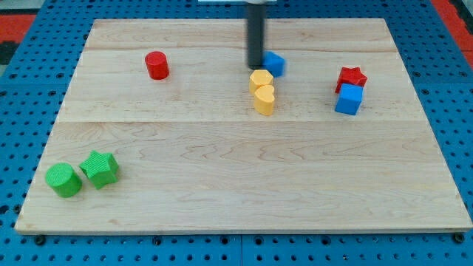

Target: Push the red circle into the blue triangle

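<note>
The red circle [157, 65] stands on the wooden board at the view's upper left. The blue triangle [276, 63] lies at the upper middle, partly hidden behind the rod. My tip [256, 66] rests on the board just left of the blue triangle, touching or nearly touching it, and far to the right of the red circle. Two yellow blocks, a yellow hexagon [261, 80] and a yellow heart-like block [264, 100], sit right below the tip and the blue triangle.
A red star [352, 77] and a blue cube [349, 99] sit together at the right. A green circle [63, 180] and a green star [100, 169] sit at the lower left. The wooden board [244, 185] lies on a blue pegboard.
</note>
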Controlling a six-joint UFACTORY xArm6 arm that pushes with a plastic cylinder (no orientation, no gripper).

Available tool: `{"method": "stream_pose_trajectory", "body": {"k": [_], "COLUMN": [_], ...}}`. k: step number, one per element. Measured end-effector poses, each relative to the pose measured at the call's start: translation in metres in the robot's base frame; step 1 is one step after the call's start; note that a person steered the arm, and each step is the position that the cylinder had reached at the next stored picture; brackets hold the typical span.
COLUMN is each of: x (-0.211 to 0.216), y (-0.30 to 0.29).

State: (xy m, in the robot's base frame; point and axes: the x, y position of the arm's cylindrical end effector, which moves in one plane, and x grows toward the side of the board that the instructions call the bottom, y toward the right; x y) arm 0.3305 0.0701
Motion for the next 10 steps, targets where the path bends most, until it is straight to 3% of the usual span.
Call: {"method": "stream_pose_trajectory", "body": {"k": [1,3,5,6,7,9,10], "x": [0.011,-0.022,-0.09,-0.026,-0.004,-0.008,-0.028], "y": [0.049,0.029,-0.265,-0.313,-0.222,-0.062,-0.123]}}
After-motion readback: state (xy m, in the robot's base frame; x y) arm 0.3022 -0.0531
